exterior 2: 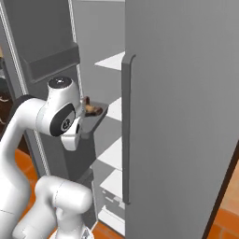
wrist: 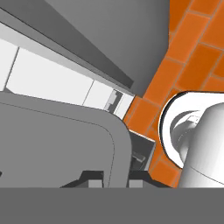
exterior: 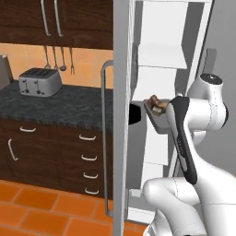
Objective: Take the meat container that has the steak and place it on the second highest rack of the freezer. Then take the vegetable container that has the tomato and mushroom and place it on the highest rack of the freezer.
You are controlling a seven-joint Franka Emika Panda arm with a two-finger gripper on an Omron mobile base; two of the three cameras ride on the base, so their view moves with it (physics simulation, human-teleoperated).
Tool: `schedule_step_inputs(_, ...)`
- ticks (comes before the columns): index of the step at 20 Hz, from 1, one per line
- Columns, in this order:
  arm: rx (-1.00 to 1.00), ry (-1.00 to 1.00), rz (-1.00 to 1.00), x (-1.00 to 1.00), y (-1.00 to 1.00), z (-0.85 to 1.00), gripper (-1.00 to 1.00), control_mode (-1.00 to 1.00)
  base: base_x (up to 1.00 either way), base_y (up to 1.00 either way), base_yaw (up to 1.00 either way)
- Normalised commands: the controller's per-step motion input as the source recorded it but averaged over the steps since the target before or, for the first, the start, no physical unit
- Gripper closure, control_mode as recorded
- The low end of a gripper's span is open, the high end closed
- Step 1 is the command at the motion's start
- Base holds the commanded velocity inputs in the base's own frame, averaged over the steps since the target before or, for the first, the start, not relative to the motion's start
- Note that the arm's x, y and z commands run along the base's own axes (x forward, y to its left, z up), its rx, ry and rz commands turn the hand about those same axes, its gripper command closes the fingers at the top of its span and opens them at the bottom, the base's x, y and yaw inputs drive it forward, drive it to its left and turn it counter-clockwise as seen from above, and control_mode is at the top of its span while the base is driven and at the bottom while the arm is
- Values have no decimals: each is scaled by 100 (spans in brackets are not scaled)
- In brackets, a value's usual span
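The steak (exterior: pixel 156 105) (exterior 2: pixel 90 108) lies in a grey meat container (exterior: pixel 160 121) (exterior 2: pixel 94 120) held in the air at the open freezer (exterior: pixel 159 69). The container sits just in front of the white shelves (exterior 2: pixel 115 108), about level with one of them and apart from it. My gripper (wrist: pixel 114 177) is shut on the container's rim (wrist: pixel 65 131), which fills the left of the hand view. In the left base view my own arm hides the gripper. The tomato and mushroom container is out of view.
The freezer's left door (exterior: pixel 120 115), with its long handle (exterior: pixel 105 138), stands edge-on beside the container. The right door (exterior 2: pixel 186 116) is close on the other side. A dark door bin (exterior 2: pixel 51 63) hangs above. A toaster (exterior: pixel 40 81) stands on the dark counter (exterior: pixel 73 106).
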Motion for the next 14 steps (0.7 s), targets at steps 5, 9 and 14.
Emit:
schedule_step_inputs(5,0,0,0,0,0,0,100,100,-13,3,-17)
schedule_step_inputs(9,0,0,0,0,0,0,100,100,-8,-39,0)
schedule_step_inputs(14,0,0,0,0,0,0,100,100,11,-16,5)
